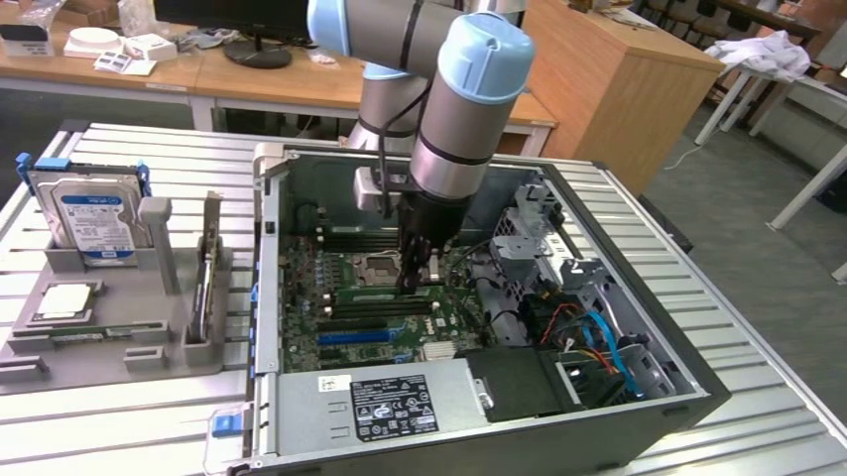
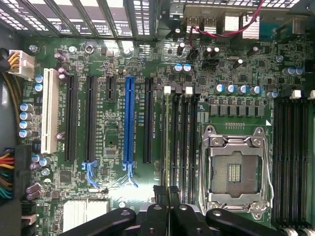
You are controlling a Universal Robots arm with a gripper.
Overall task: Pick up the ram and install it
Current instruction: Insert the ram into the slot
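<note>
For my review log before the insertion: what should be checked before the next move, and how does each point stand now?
1. Gripper low inside the open case, above the motherboard: ok.
2. Gripper at the end of the memory slots beside the processor socket: ok.
3. Ram in the gripper: cannot tell.
4. White slot clips opened: cannot tell.
5. Red cable apart from those slots: ok.
</note>
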